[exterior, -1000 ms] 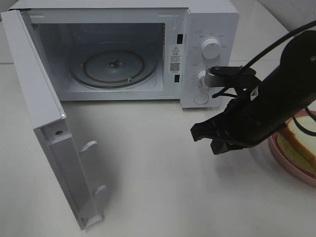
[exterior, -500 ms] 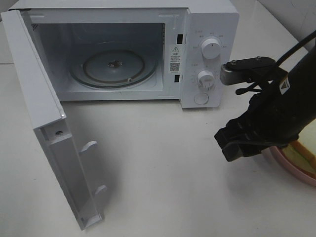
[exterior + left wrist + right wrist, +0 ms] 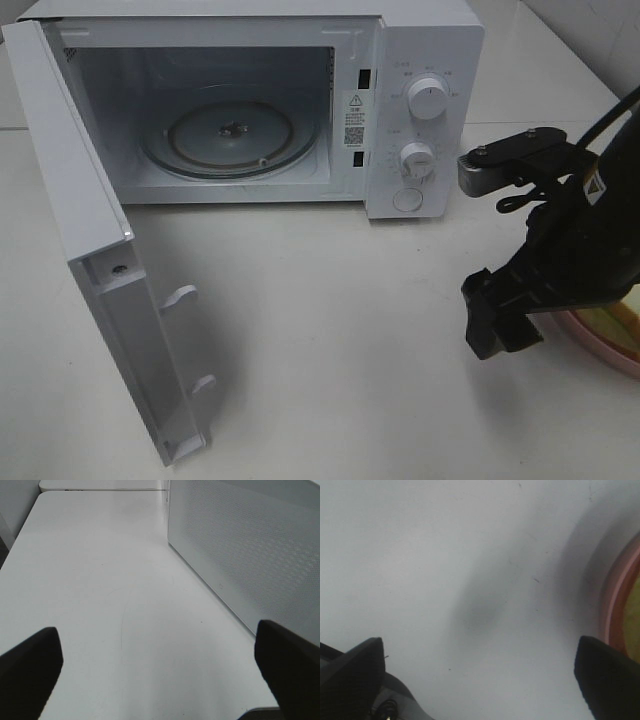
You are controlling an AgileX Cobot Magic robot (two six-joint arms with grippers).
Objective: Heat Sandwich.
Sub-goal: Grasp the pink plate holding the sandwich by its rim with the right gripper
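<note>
The white microwave [image 3: 420, 60] stands at the back with its door [image 3: 100, 250] swung wide open to the left, showing the bare glass turntable [image 3: 230, 135]. At the right edge lies the pink plate [image 3: 590, 345]. Only a yellowish sliver of the sandwich [image 3: 615, 318] shows on it behind my right arm. My right gripper [image 3: 495, 320] hangs just left of the plate, open and holding nothing. In the right wrist view its fingers [image 3: 355, 672] straddle bare table, with the plate rim [image 3: 615, 605] and the sandwich's edge [image 3: 636, 605] off to one side. My left gripper [image 3: 159, 665] is open over bare table.
The left wrist view shows the microwave's perforated open door [image 3: 245, 545] close beside the left gripper. The microwave's two knobs [image 3: 427, 100] and round button [image 3: 407, 199] face the front. White tabletop [image 3: 330, 330] spreads between the door and the plate.
My right gripper has stayed open. It has swung right and down, from in front of the microwave's controls to beside the plate. The left gripper has not moved.
</note>
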